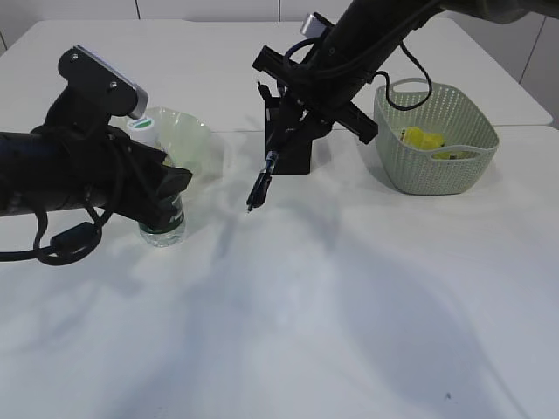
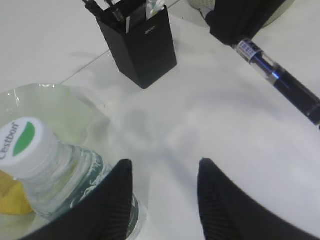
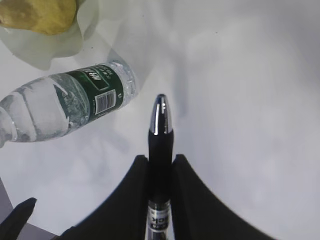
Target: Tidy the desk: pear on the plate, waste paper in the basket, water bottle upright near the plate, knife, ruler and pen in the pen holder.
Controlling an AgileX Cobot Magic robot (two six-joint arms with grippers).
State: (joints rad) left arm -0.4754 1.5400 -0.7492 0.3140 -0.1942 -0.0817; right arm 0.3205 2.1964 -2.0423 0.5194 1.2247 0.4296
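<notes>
**Holding the pen above the desk, with the bottle upright by the plate**

Gripping the pen (image 3: 160, 165) between its two black fingers, our right gripper (image 1: 278, 142) hangs just in front of the pen holder (image 1: 288, 144). The pen slants down and to the left in the exterior view, its tip clear of the desk (image 1: 332, 305). Our right wrist view shows the jaws pinched on the dark barrel, with the silver-tipped end sticking out past them.

Our left gripper (image 2: 165, 192) stands about half open beside the water bottle (image 2: 60, 170). In the left wrist view one finger (image 2: 112, 205) sits close against the bottle's side, and the space between the two fingers holds only bare desk. We cannot tell whether that finger touches the bottle. The bottle stands upright, white cap on top, right at the edge of the plate (image 1: 188, 131).

The pear (image 3: 37, 15) lies on the plate; our right wrist view catches its yellow skin over the pale green glass. The waste paper (image 1: 419, 137) lies inside the basket (image 1: 437, 144), which stands at the right of the desk, well apart from the plate. The pen holder stands between plate and basket, and some long items already stick up from it, though we cannot tell which ones.
</notes>
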